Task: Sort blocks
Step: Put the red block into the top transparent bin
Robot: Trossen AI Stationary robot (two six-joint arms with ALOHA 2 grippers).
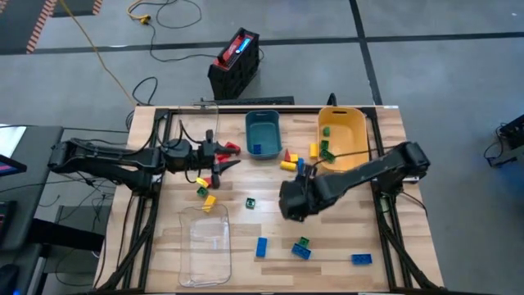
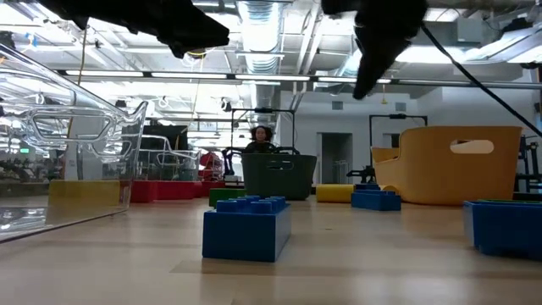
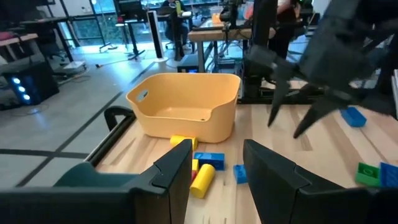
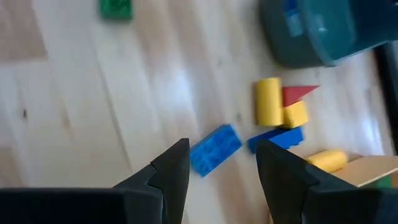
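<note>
Your right claw (image 4: 217, 168) hangs above the middle of the light wooden surface (image 1: 344, 233), fingers parted with nothing between them. Just beyond its tips lies a small blue plastic brick (image 4: 214, 148), beside a cluster of a yellow plastic cylinder (image 4: 268, 101), a red wedge (image 4: 298, 93) and another blue brick (image 4: 277, 138), all near the far edge in front of the round-cornered teal plastic bin (image 1: 263, 133). That bin holds one blue block (image 1: 256, 149); the yellow plastic bin (image 1: 342, 135) next to it, toward the far right corner, holds green pieces.

Your left claw (image 3: 217, 168) is raised over the left side, open and empty. More blocks lie scattered: blue ones (image 1: 261, 247) near the front edge, a green one (image 1: 250, 201) mid-surface. A clear plastic tray (image 1: 206, 244) sits at the front left.
</note>
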